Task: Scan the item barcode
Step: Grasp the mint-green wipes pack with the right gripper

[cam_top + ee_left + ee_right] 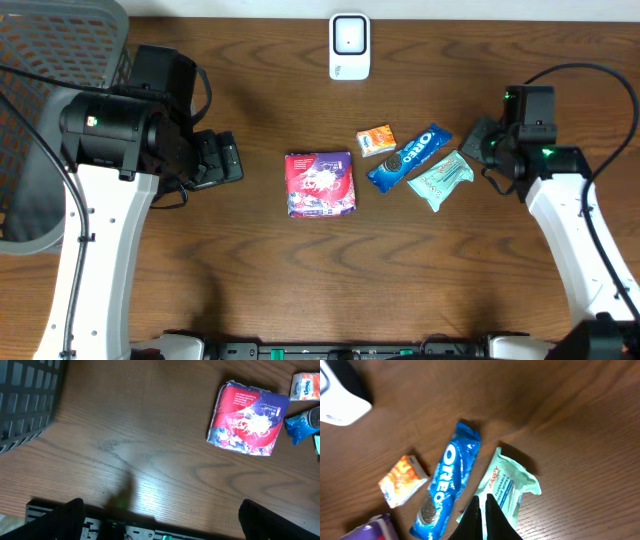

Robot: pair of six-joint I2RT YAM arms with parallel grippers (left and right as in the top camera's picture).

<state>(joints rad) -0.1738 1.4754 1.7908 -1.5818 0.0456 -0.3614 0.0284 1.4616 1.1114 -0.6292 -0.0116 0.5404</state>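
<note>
4 items, red pack (320,184), orange pack (376,140), Oreo (410,158) and wipes (440,180), are laid on the bench (250,270) within both arms' reach, near the scanner (349,45). The left hand (228,160) is spread and empty. The right hand (481,502), pressed together, is poised over the wipes.

Mint wipes packet (441,180) lies flat beside Oreo pack (410,158).

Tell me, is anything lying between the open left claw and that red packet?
Nothing visible does. Only bare table lies between the left gripper and the red packet. The orange pack and the Oreo pack sit beyond the packet, on its far side from that gripper.
</note>
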